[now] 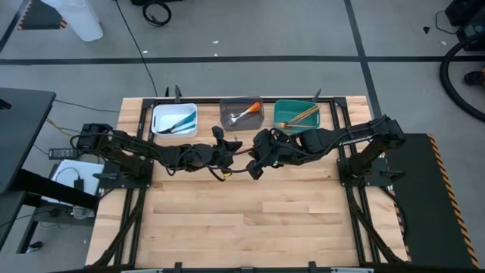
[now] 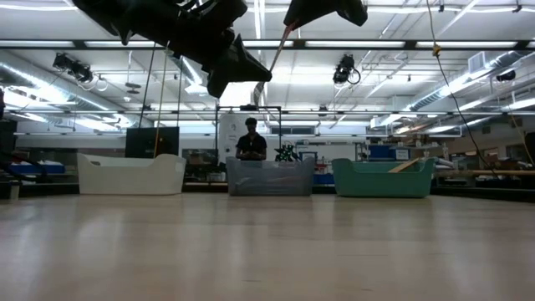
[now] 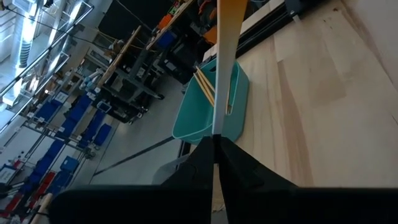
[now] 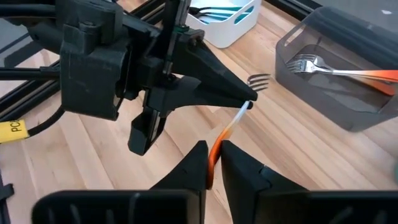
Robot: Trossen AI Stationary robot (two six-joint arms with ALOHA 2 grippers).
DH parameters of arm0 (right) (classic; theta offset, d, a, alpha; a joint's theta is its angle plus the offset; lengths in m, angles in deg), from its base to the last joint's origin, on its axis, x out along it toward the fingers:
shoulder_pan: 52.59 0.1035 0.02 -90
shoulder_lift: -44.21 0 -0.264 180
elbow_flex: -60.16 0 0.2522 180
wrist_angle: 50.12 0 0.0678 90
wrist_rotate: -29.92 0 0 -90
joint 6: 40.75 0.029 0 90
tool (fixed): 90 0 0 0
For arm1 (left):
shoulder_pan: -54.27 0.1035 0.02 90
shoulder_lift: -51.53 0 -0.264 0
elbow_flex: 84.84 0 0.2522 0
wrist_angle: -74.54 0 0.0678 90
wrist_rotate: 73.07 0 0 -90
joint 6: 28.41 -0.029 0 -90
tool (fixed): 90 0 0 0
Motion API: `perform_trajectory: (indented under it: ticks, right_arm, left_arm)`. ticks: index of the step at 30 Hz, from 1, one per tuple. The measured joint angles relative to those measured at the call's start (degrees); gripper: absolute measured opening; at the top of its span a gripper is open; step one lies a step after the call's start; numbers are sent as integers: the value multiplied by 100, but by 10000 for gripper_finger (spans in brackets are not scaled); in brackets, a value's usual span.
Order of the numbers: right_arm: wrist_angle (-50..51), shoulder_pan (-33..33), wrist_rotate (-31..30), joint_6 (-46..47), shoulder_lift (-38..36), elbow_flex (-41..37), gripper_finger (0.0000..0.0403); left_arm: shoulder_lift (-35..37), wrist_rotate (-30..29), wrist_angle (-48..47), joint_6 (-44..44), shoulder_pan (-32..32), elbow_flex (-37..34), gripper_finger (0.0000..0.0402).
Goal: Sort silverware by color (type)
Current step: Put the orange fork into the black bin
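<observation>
Closest to your right wrist camera, the right tool (image 4: 214, 163) has its fingers pinched on the orange handle end of a fork (image 4: 239, 112). Your left tool (image 4: 247, 102) is clamped on the same fork, where the silver shank begins, with the tines sticking out just past its tip. So you have both tools gripping one orange-handled fork, held in the air above the counter (image 1: 242, 220), a little in front of the grey bin (image 1: 242, 114).

From overhead you see both arms meeting near the middle of the counter, left tool (image 1: 227, 154) and right tool (image 1: 254, 163) almost touching.

Along the far edge of the counter stand your three bins in a row. On the left, the white bin (image 1: 175, 119) holds blue-handled pieces (image 1: 178, 126). In the grey bin lies another orange-handled fork (image 1: 246, 112), tines toward the white bin. On the right, the teal bin (image 1: 296, 114) holds gold pieces (image 1: 299, 115), leaning across each other.

In the low view a person (image 2: 251, 142) stands well behind the grey bin.
</observation>
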Motion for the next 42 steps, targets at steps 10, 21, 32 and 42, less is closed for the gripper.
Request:
perform_trajectory:
  ticks: [10,21,32,42]
  right_arm:
    - [113,-5,-70,64,-9,0,14]
    - [-4,-2,-180,238,-7,2,13]
    - [14,-2,-456,244,-2,2,13]
    - [-165,-2,-428,248,-2,2,13]
  left_arm:
    - [0,-24,-6,63,0,-8,26]
    - [0,-101,459,190,-98,0,140]
    - [0,-174,498,128,-162,2,135]
    - [0,-178,651,132,-164,2,83]
